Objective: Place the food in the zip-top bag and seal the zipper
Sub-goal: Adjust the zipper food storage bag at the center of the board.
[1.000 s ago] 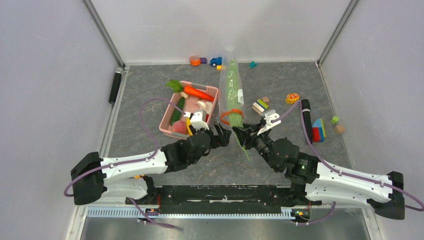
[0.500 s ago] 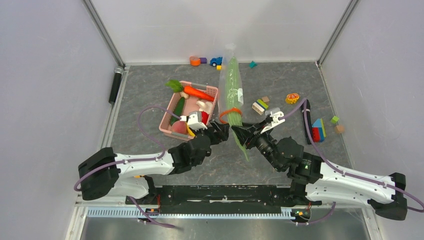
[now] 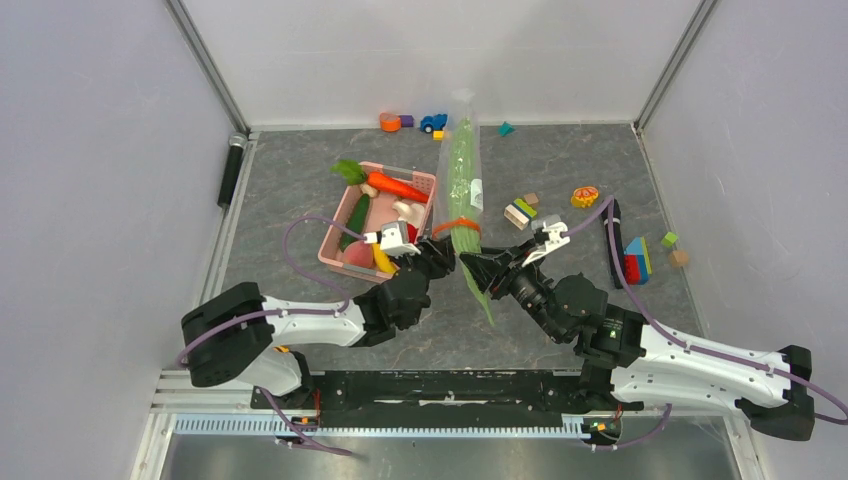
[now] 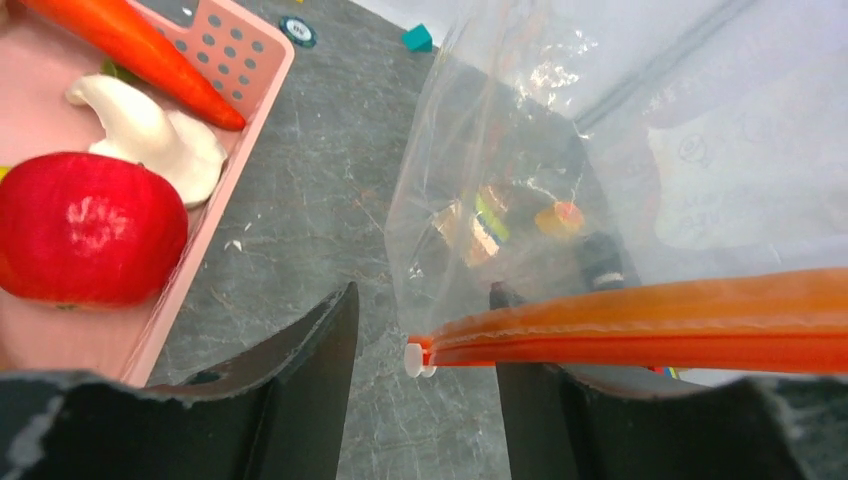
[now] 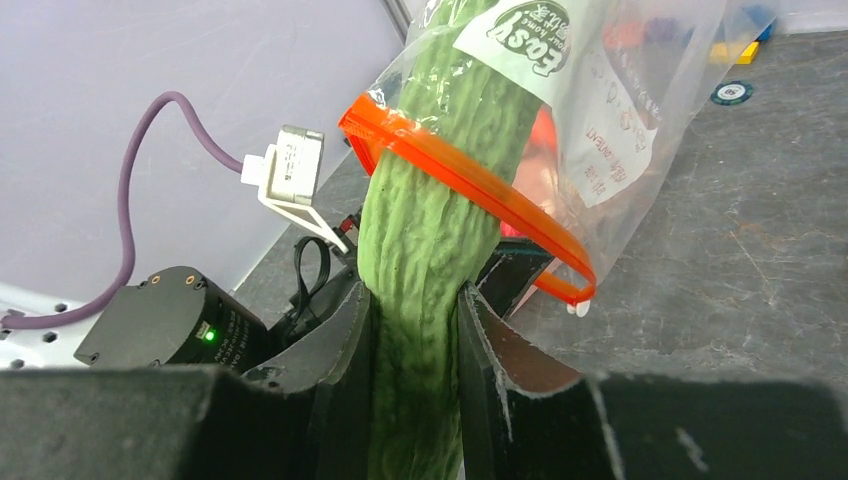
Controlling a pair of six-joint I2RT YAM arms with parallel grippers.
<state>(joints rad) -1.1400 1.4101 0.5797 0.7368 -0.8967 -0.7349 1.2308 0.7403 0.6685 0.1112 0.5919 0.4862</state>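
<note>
The clear zip-top bag (image 3: pixel 468 165) stands tilted over the table, a long green cucumber (image 5: pixel 430 230) reaching through its mouth. My right gripper (image 5: pixel 415 330) is shut on the cucumber's lower end. The orange-red zipper (image 5: pixel 470 180) loops round the cucumber. In the left wrist view the zipper (image 4: pixel 650 320) ends in a white slider knob (image 4: pixel 413 360). That end lies between the jaws of my left gripper (image 4: pixel 425 370), which is open, its left finger (image 4: pixel 310 350) clear of the knob. A carrot (image 3: pixel 397 186), tomato (image 4: pixel 85 228) and mushroom (image 4: pixel 150 125) lie in the pink basket (image 3: pixel 333 240).
Small toy cars and blocks (image 3: pixel 405 122) sit along the back wall. More blocks (image 3: pixel 636 262) and a black cylinder (image 3: pixel 612 225) lie at the right. Another black cylinder (image 3: pixel 231 170) rests at the left edge. The basket stands just left of the bag.
My left gripper has moved forward and right to the bag's mouth, and its jaws have narrowed round the zipper end. The right gripper has kept its hold on the cucumber.
</note>
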